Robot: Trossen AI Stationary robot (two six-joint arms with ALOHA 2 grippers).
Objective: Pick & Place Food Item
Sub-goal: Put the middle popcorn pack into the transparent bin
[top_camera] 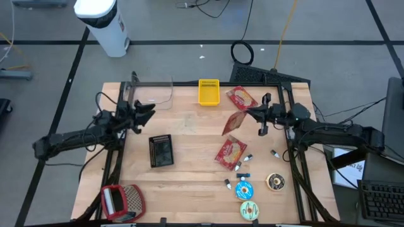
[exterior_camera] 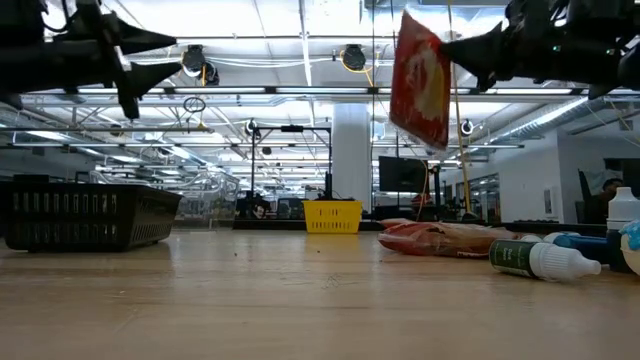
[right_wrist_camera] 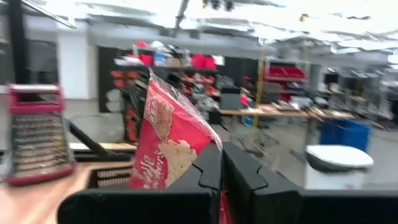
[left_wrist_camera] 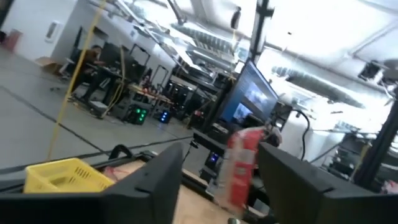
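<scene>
1. High view shows the right gripper (top_camera: 251, 114) up over the middle of the desk (top_camera: 189, 170), pinched shut on the top edge of a red snack bag (top_camera: 233, 123).
2. That bag hangs in the air with its long side pointing down. In the low view the snack bag (exterior_camera: 420, 80) is well above the desk, and nothing touches its bottom edge.
3. The left gripper (top_camera: 149, 112) is over the left side of the desk, with its fingers spread apart and nothing between them. It points across toward the hanging bag, well apart from it.
4. From the left wrist view, the bag shows straight ahead in the gap between the two dark fingers (left_wrist_camera: 149, 180), but far off.
5. The right arm is the one with the bag, so I think the next move is the left arm's job: reach across to the bag while the right gripper still holds it up.
6. The yellow basket (top_camera: 209, 92) sits at the far edge, a bit to the left of the bag. The black basket (top_camera: 161, 151) lies farther left, near the left arm.
7. Two more red bags (top_camera: 230, 152) lie on the desk close by.
</scene>
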